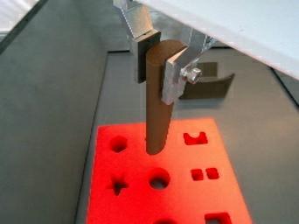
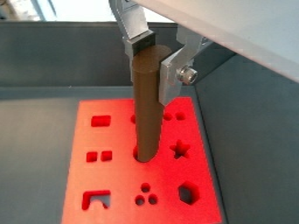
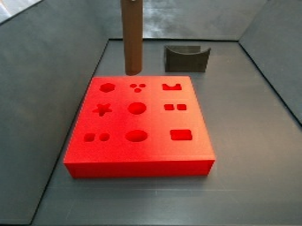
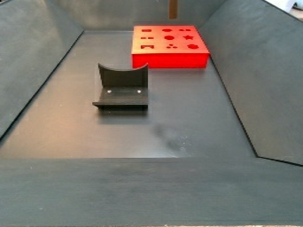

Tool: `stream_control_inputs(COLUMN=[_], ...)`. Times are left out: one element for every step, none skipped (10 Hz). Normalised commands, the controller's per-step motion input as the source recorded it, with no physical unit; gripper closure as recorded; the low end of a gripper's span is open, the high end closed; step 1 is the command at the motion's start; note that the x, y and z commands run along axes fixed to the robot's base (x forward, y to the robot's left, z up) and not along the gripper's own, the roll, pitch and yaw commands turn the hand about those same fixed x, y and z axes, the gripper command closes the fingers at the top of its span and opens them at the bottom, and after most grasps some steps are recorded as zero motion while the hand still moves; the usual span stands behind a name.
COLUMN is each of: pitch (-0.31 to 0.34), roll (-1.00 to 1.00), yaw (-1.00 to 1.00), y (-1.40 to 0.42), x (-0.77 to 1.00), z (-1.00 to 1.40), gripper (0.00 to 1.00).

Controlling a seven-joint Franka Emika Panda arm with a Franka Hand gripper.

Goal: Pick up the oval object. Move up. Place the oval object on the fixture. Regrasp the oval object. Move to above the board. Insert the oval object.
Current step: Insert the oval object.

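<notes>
Silver two-finger gripper [image 1: 160, 58] squeezing long brown oval peg [image 1: 159, 105], standing upright over big red board [image 1: 135, 188]; dark notched fixture [image 3: 185, 58] sitting behind board.

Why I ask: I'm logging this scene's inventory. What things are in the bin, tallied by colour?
Brown: 1, the oval object, held upright in the gripper above the board.
Red-orange: 1, the board.
Dark grey: 1, the fixture, standing apart from the board.
Total: 3
</notes>
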Motion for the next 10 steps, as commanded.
stream_control_inputs(pitch=[-0.010,-0.010,-0.014,-0.009,-0.009,-0.017,-0.019,-0.039,-0.267,-0.276], roll=[-0.03,-0.03,-0.03,-0.03,-0.03,-0.02,-0.01,-0.01,-0.04,-0.04], yaw=[-0.98,-0.99,-0.99,-0.98,-0.98,-0.96,-0.94,-0.91,-0.62,-0.53], y=[-0.18,-0.17,-0.17,-0.17,-0.18,-0.21,-0.25,-0.28,-0.31,-0.29], x=[0.00,0.01,0.01,0.01,0.02,0.02,0.03,0.04,0.20,0.29], z=[0.00,0.00,0.00,0.00,0.00,0.00,-0.01,-0.05,-0.48,-0.67], gripper=[1.00,1.00,1.00,1.00,1.00,1.00,1.00,1.00,1.00,1.00])
